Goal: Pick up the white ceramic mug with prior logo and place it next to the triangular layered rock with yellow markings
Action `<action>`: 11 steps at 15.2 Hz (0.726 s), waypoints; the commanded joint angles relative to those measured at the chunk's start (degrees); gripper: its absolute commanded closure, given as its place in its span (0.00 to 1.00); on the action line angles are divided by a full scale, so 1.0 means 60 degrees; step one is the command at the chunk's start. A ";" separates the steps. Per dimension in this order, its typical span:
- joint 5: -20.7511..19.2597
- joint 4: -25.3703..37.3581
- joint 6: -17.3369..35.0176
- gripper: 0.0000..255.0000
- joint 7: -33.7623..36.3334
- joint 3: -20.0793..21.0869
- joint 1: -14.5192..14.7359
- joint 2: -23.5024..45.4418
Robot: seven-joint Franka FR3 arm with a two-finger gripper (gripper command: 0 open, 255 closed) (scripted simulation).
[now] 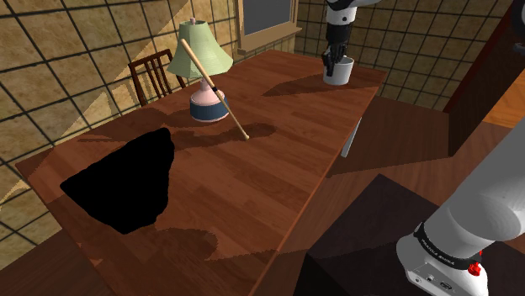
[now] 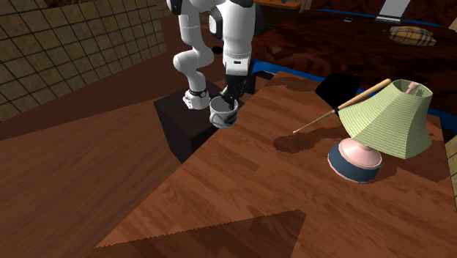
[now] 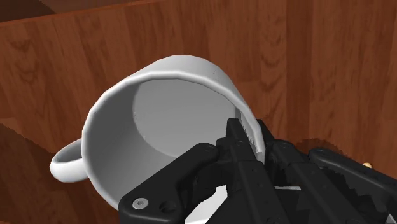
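Note:
The white mug (image 1: pixel 338 72) is at the wooden table's (image 1: pixel 278 160) far corner, near the edge; whether it touches the wood I cannot tell. My black gripper (image 1: pixel 334 57) comes down from above and is shut on its rim. In the wrist view the mug (image 3: pixel 159 121) is tilted, handle away from the gripper (image 3: pixel 251 137), one finger inside the wall and one outside. From the second exterior view, the mug (image 2: pixel 223 113) hangs under the gripper (image 2: pixel 229 95) by the table's edge. The rock (image 1: pixel 126 181) is drawn as a flat black triangular shape at the table's other end, also the rock (image 2: pixel 337 89).
A lamp (image 1: pixel 200 55) with a green shade and pink-and-blue base stands mid-table between mug and rock, a wooden stick (image 1: pixel 214 92) leaning across it. A chair (image 1: pixel 151 71) stands behind the table. The lamp (image 2: pixel 384 117) and the dark stand (image 2: pixel 179 121) show in the second exterior view.

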 commanded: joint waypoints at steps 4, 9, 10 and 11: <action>-0.0055 -0.0349 -0.0208 1.00 0.0635 0.0312 0.0319 -0.0526; -0.0054 -0.1169 -0.0165 1.00 0.1727 0.0892 0.0827 -0.1248; -0.0040 -0.1298 -0.0165 1.00 0.1947 0.1015 0.0926 -0.1365; -0.0023 -0.1416 -0.0167 1.00 0.2167 0.1140 0.1025 -0.1473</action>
